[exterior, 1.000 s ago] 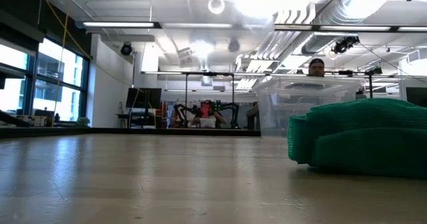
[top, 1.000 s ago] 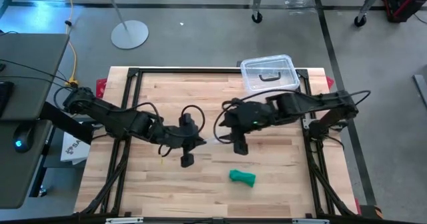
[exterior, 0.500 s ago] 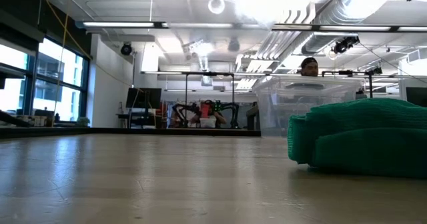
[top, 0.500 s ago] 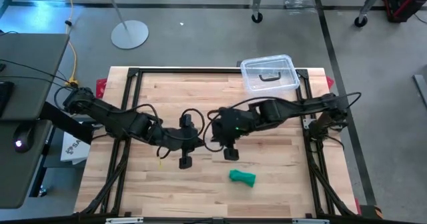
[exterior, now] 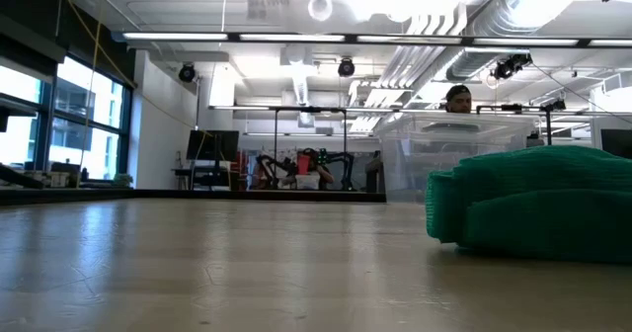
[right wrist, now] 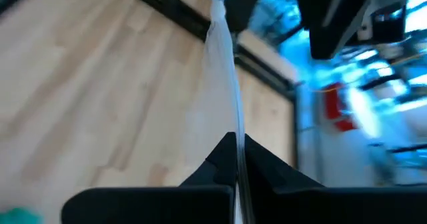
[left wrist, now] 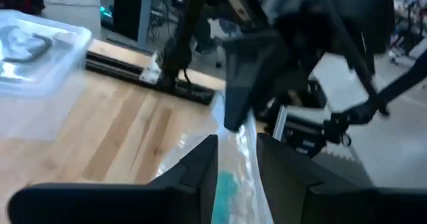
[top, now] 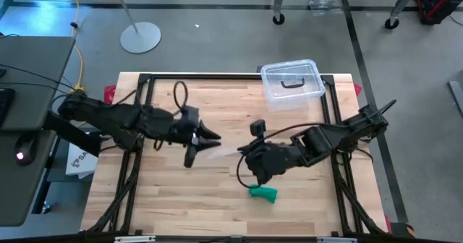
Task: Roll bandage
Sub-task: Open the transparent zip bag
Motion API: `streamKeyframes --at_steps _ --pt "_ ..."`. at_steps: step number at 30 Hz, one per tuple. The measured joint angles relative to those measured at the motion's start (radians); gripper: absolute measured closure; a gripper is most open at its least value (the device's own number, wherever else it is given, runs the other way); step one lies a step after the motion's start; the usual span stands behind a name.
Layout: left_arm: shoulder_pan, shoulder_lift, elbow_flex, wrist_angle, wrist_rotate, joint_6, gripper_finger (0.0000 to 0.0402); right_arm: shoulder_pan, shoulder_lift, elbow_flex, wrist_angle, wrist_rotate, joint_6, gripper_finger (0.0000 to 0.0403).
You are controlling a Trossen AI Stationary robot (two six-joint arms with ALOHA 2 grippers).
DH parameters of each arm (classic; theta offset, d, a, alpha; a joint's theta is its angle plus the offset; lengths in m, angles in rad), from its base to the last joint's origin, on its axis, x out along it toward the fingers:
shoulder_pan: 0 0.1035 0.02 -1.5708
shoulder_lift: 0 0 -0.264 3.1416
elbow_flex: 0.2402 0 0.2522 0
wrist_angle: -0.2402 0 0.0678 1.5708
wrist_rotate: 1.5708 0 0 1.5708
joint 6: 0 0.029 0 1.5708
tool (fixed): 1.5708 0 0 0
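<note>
The bandage (top: 263, 192) lies as a small green roll on the wooden surface (top: 159, 199), near its front edge, touched by neither arm. Above it, a clear bag (top: 226, 150) hangs from the right gripper, its free end reaching toward the left one. Only the right gripper (top: 249, 153) has its fingers closed on the plastic; the left gripper's are still closing.

The risk, as I judge it, is the thin film. With only the right gripper holding it, it may tear or slip from that pair of fingers, and then it could drop onto the roll below. The right arm hangs well above the bandage but could knock it if it sinks.

The high view alone shows both arms and the plastic box (top: 291, 79) at the back edge. The right wrist view shows the pinch on the film. The low view shows only the roll's ribbed side, with a person's head beyond the box.
</note>
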Motion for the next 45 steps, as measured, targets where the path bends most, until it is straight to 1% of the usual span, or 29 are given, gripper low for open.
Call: streamKeyframes --at_steps 2,3,5,9,11,13,16,18,21,23,27,30,33,35,37,41,45 --pt "0.013 -0.032 0.0 0.008 -0.003 0.009 0.0316 0.014 0.001 0.0 0.035 0.065 -0.021 0.0402" --pt "0.022 -0.053 0.0 0.009 -0.007 0.023 0.0322 0.018 0.001 0.007 0.052 0.079 -0.016 0.0402" --pt "0.037 -0.101 0.0 0.01 -0.022 0.072 0.0331 0.015 0.002 0.048 0.066 0.06 0.054 0.0402" --pt "0.07 -0.188 0.0 0.008 -0.056 0.211 0.0344 -0.044 0.002 0.19 0.07 -0.036 0.354 0.0403" --pt "0.084 -0.231 0.0 0.017 -0.064 0.248 0.0347 -0.081 0.002 0.271 0.068 -0.091 0.481 0.0403" --pt "0.096 -0.266 0.0 0.035 -0.067 0.256 0.0348 -0.126 0.0 0.341 0.071 -0.184 0.586 0.0403" --pt "0.106 -0.299 0.0 0.062 -0.066 0.262 0.0348 -0.181 -0.001 0.414 0.072 -0.33 0.666 0.0403" --pt "0.106 -0.311 0.0 0.075 -0.066 0.3 0.0348 -0.198 -0.001 0.434 0.071 -0.365 0.674 0.0403" --pt "0.106 -0.319 0.0 0.11 -0.037 0.373 0.0339 -0.208 0.001 0.444 0.067 -0.367 0.68 0.0403" --pt "0.106 -0.319 0.0 0.145 -0.011 0.387 0.0325 -0.211 0.001 0.444 0.065 -0.369 0.68 0.0403" --pt "0.106 -0.288 0.0 0.229 -0.007 0.375 0.0286 -0.212 0.015 0.443 0.056 -0.37 0.668 0.0403" --pt "0.106 -0.256 0.0 0.262 -0.001 0.403 0.0265 -0.212 0.02 0.438 0.039 -0.368 0.665 0.0403" --pt "0.106 -0.222 0.0 0.295 0.075 0.406 0.0254 -0.212 0.026 0.438 0.027 -0.369 0.68 0.0403" --pt "0.105 -0.202 0.0 0.305 0.114 0.426 0.0253 -0.212 0.029 0.438 0.02 -0.369 0.68 0.0403" --pt "0.105 -0.183 0.0 0.304 0.114 0.429 0.0259 -0.209 0.03 0.438 0.02 -0.369 0.69 0.0403" --pt "0.106 -0.155 -0.001 0.323 0.116 0.396 0.0284 -0.197 0.031 0.438 0.022 -0.362 0.695 0.0403" --pt "0.105 -0.163 -0.001 0.315 0.122 0.381 0.0296 -0.185 0.031 0.438 0.006 -0.334 0.694 0.0403"
